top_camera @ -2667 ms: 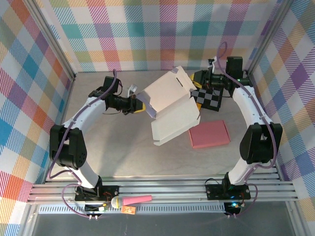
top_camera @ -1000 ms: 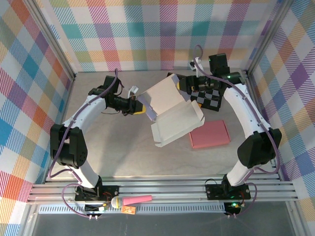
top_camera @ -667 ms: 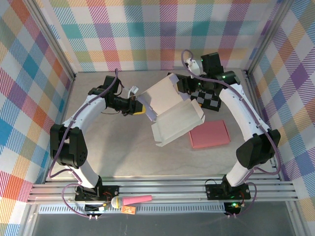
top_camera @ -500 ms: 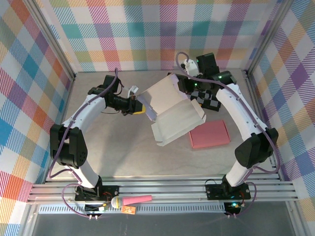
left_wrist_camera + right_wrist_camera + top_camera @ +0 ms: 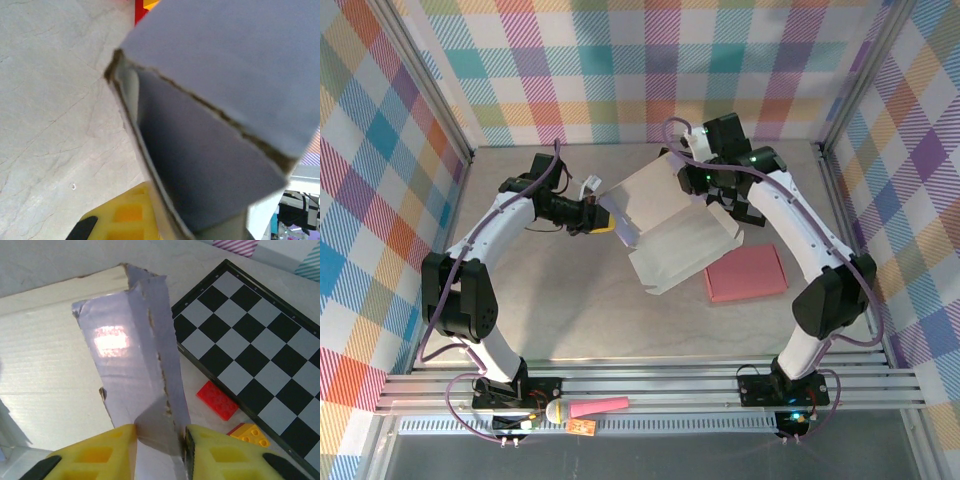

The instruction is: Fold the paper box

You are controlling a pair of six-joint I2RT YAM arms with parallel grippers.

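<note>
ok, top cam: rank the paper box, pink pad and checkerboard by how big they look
1. paper box, clearly the largest.
2. pink pad.
3. checkerboard, mostly hidden, so it is ranked on its visible patch only.

In the left wrist view the paper box [image 5: 225, 75] is blurred and cropped by three edges, with one yellow finger [image 5: 122, 220] of the left gripper [image 5: 607, 218] cut off below, while in the right wrist view the checkerboard [image 5: 250, 335] is cropped at the right and an orange brick [image 5: 247, 431] is partly hidden by the right gripper [image 5: 160, 434].
</note>
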